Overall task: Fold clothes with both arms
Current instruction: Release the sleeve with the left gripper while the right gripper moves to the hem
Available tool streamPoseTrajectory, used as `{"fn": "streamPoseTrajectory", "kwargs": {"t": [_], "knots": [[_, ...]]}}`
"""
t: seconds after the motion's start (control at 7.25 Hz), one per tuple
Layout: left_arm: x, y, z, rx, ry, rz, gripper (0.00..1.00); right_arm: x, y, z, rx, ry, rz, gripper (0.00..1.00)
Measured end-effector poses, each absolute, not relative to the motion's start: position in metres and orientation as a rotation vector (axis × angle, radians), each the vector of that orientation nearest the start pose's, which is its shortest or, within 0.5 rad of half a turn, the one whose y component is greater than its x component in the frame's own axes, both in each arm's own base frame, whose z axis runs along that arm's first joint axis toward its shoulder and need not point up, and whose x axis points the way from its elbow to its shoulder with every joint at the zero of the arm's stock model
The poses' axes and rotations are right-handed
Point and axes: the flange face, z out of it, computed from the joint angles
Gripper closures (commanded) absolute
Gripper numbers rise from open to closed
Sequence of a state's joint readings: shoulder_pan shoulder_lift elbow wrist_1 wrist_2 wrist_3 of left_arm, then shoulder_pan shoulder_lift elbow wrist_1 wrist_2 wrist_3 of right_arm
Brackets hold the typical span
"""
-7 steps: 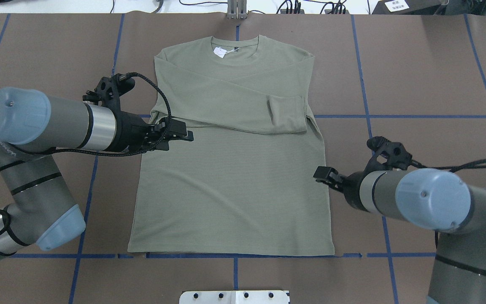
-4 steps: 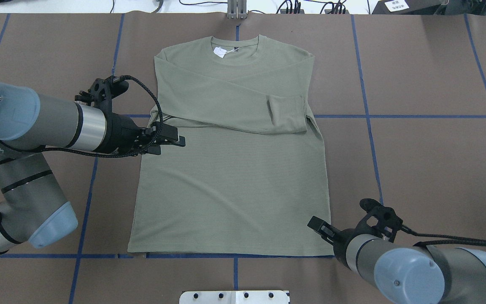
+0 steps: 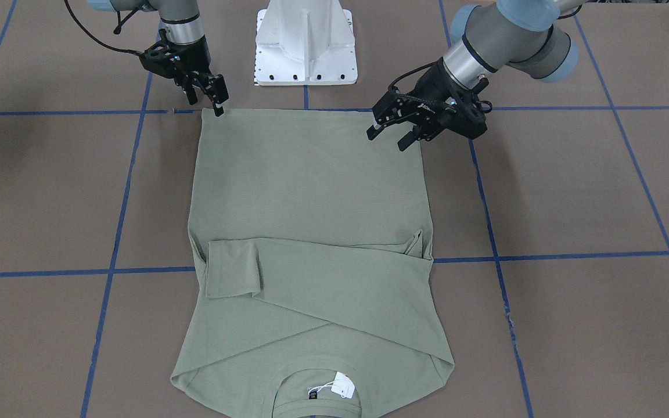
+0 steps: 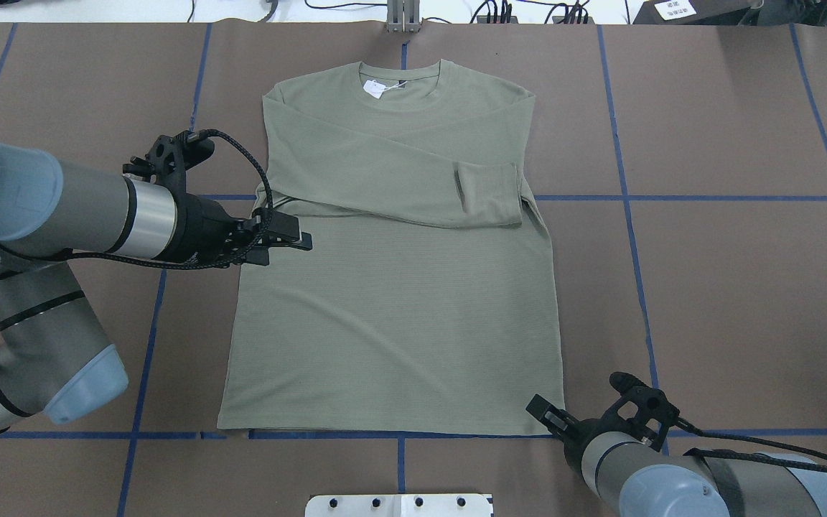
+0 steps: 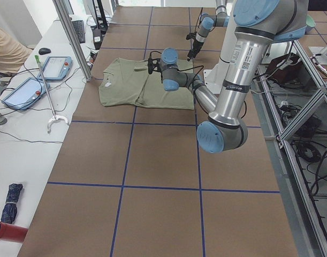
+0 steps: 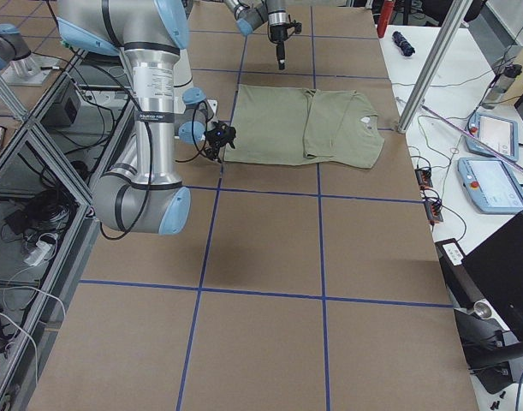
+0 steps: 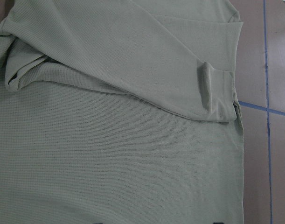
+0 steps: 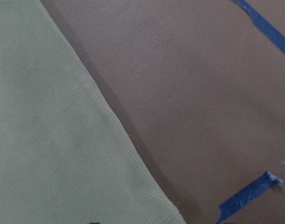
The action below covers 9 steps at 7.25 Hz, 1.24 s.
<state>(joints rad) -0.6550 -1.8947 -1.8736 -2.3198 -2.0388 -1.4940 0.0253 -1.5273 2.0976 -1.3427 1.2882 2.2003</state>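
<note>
Sleeves (image 4: pixel 385 179) crossed; right gripper (image 4: pixel 548 415) poised at five o'clock of shirt (image 4: pixel 392 323), left gripper (image 4: pixel 291 248) at nine; both jaws released; next: pinch hem (image 4: pixel 392 429) corners.

This is looking like a robotics lab. Two arms (image 5: pixel 243 59) are standing on a white pedestal (image 3: pixel 305 40) at the table's (image 4: pixel 744 108) near edge, and blue tape (image 4: pixel 629 197) is gridding its brown cover. Pendants (image 5: pixel 59 67) are lying on a white bench (image 5: pixel 24 139) along the far edge, aluminium posts (image 5: pixel 72 37) are rising there, and cables (image 6: pixel 38 214) are trailing under the frame behind the robot.
</note>
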Motion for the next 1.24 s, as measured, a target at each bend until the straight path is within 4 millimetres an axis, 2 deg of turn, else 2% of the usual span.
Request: {"fn": "streamPoseTrajectory", "kwargs": {"t": [0.14,0.28,0.69,1.1,1.24], "knots": [[0.389,-0.410,0.256,0.115,1.393,-0.161,0.16,-0.483,-0.173,0.373,0.022,-0.851,0.728,0.18],[0.389,-0.410,0.256,0.114,1.393,-0.162,0.16,-0.483,-0.173,0.377,0.024,-0.845,0.728,0.34],[0.389,-0.411,0.257,0.113,1.391,-0.164,0.16,-0.482,-0.174,0.378,0.024,-0.841,0.730,1.00],[0.390,-0.412,0.259,0.112,1.386,-0.166,0.16,-0.481,-0.175,0.370,0.016,-0.858,0.730,1.00],[0.391,-0.412,0.261,0.106,1.383,-0.173,0.16,-0.474,-0.175,0.360,0.008,-0.879,0.732,1.00]]}}
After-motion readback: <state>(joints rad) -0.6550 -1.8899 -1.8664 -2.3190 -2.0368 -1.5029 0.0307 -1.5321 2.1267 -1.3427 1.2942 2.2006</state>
